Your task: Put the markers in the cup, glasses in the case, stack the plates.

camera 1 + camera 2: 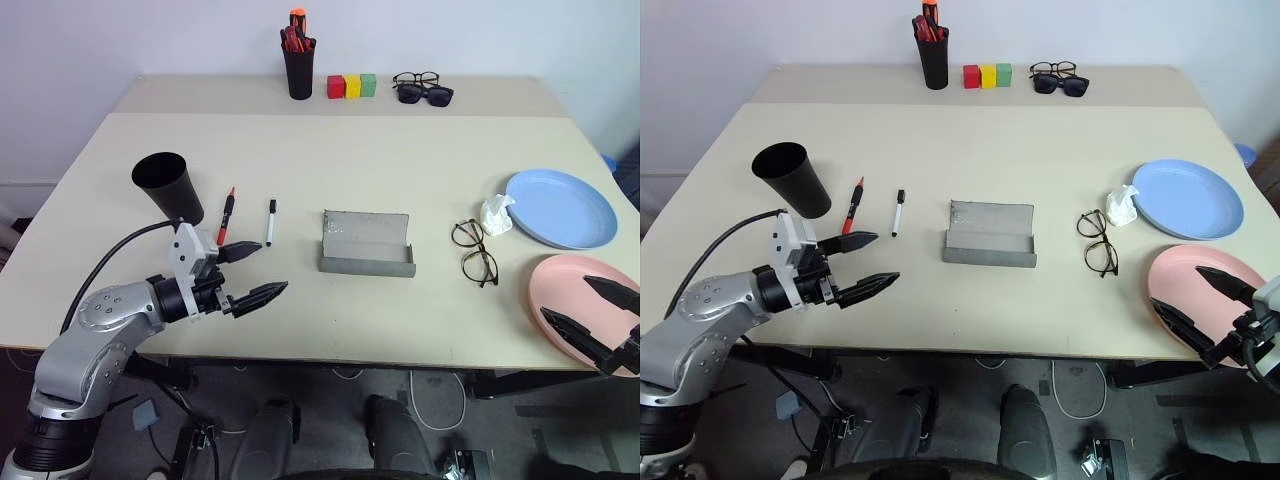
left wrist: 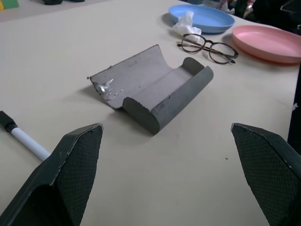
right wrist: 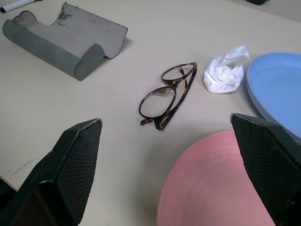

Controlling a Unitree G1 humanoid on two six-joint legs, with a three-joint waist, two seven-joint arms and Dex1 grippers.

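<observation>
The red marker point(image 1: 227, 214) and the white marker point(image 1: 270, 221) lie side by side on the table, just right of the black cup point(image 1: 167, 185). My left gripper point(image 1: 252, 272) hovers open just in front of the markers, nothing between its fingers. The grey case point(image 1: 366, 244) lies open at the table's middle. Right of it rest the tortoiseshell glasses point(image 1: 474, 251), folded. The light blue plate point(image 1: 561, 207) sits at the right edge, with the pink plate point(image 1: 570, 297) nearer the front. My right gripper point(image 1: 592, 313) stands open over the pink plate's near side.
A crumpled white tissue point(image 1: 496, 214) lies between the glasses and the blue plate. At the back stand a black pen holder point(image 1: 298, 62), three coloured blocks point(image 1: 351, 86), and black-framed glasses with sunglasses point(image 1: 423, 88).
</observation>
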